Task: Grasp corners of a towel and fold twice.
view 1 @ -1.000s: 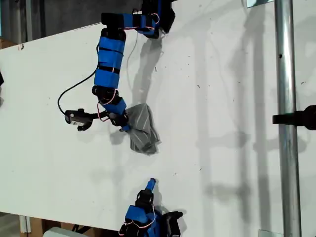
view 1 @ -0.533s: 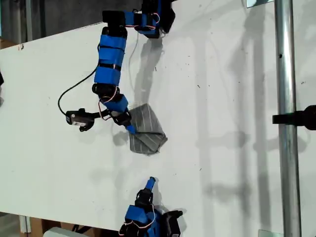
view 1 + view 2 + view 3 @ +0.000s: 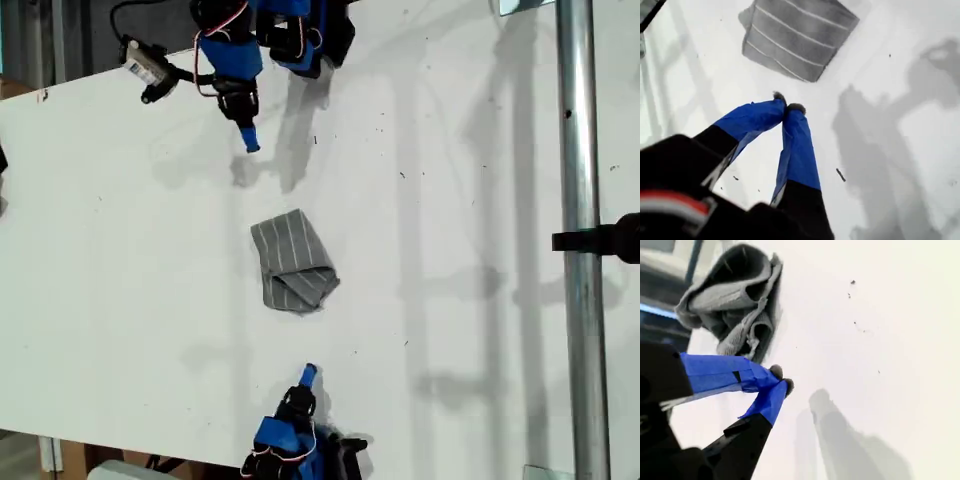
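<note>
The towel [image 3: 292, 275] is shown lying near the middle of the white table [image 3: 450, 250] in the exterior view, folded into a compact, uneven bundle. Its upper part is seen flat, with thin white stripes running along it. The lower part is seen bunched into loose rolls toward the exterior view's bottom edge.

My first gripper [image 3: 249, 142] is seen near the top of the exterior view, well apart from the towel and pointing toward it. In the first wrist view, its blue jaws are pressed together at the tips with nothing between them. The flat striped face of the towel [image 3: 797, 37] is shown beyond them.

My second gripper [image 3: 307, 373] is seen near the bottom edge of the exterior view, below the towel and apart from it. In the second wrist view, its jaws are likewise pressed together at the tips and hold nothing. The towel's bunched, rolled edge [image 3: 732, 300] is shown just beyond them.

The towel is touched by neither gripper. A metal pole [image 3: 578, 250] is seen along the exterior view's right, with a black clamp [image 3: 605, 238] fixed to it.
</note>
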You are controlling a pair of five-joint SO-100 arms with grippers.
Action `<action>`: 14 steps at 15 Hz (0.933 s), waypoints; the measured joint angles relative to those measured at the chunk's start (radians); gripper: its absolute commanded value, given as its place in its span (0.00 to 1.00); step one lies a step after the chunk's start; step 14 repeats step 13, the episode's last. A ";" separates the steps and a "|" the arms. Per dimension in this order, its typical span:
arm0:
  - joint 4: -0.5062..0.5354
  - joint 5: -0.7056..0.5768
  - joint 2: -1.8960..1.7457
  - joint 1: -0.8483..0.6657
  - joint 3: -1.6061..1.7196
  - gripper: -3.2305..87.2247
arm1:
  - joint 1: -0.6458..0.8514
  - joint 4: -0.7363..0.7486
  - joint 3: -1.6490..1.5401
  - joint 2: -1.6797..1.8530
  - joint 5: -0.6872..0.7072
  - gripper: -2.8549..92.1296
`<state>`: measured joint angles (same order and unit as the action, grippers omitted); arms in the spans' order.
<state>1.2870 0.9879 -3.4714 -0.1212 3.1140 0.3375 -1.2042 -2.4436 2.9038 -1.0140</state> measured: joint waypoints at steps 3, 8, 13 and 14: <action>-0.002 -0.040 0.000 0.000 0.000 0.01 | 0.006 -0.144 -0.287 0.353 -0.104 0.03; -0.002 -0.040 0.000 0.000 0.000 0.01 | 0.048 -0.272 -0.449 0.387 -0.453 0.09; -0.002 -0.040 0.000 0.000 0.000 0.01 | -0.037 -0.279 -0.449 0.387 -0.466 0.09; -0.002 -0.040 0.000 0.000 0.000 0.01 | -0.037 -0.279 -0.449 0.387 -0.466 0.09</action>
